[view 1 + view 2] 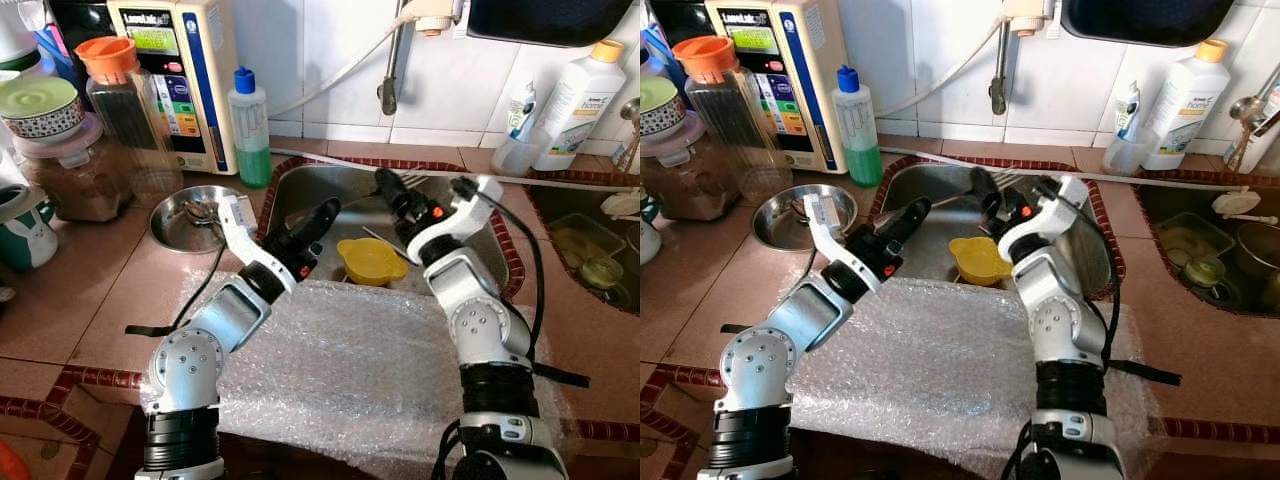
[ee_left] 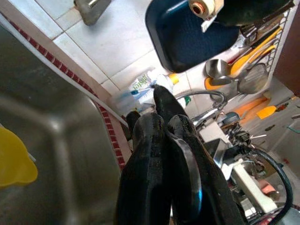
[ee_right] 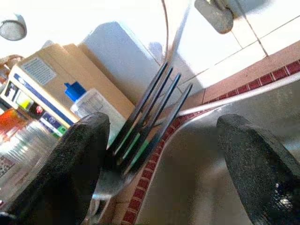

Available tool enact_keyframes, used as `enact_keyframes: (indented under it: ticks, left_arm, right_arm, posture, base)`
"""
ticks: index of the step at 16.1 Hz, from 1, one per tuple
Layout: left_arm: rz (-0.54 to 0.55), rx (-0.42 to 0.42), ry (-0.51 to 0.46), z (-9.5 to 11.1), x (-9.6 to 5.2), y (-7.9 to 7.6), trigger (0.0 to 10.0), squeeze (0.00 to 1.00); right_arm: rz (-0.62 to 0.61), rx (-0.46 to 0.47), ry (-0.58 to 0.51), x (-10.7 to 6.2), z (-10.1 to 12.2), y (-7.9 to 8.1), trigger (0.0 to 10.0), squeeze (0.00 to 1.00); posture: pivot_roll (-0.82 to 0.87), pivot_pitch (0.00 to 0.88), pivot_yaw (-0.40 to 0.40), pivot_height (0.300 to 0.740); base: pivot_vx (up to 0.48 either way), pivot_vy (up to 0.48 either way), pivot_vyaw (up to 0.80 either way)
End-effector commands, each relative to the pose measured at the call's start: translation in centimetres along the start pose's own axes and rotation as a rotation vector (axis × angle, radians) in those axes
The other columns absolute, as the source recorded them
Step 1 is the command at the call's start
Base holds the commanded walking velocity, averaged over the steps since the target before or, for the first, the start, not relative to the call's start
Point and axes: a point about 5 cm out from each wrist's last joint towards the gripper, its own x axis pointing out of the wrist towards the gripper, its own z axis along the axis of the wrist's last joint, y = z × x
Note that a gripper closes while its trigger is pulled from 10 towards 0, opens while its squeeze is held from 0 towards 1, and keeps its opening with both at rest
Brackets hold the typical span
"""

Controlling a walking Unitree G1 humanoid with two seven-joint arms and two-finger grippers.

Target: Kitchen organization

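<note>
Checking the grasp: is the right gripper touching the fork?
Touching. In the right wrist view the fork rests against one finger of the right gripper; the other finger stands clear of it, jaws wide.

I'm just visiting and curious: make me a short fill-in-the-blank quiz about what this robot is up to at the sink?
1. The bowl lying in the sink is coloured ____.
2. In the right wrist view, a ____ stands between the right gripper fingers.
3. The sheet spread over the counter in front of the sink is ____ wrap.
4. The left gripper fingers are pressed ____.

Missing words: yellow; fork; bubble; together
</note>
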Motion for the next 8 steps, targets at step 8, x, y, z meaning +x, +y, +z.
enact_keyframes:
  ticks: [8]
  left_arm:
    - [-0.058, 0.003, 0.033, -0.27, -0.41, -1.0, 0.0, 0.0]
  right_arm:
    - [-0.058, 0.066, -0.031, 0.52, 0.38, -0.83, 0.0, 0.0]
  posture:
    - [0.08, 0.035, 0.054, 0.74]
  base:
    - [0.0, 0.0, 0.0]
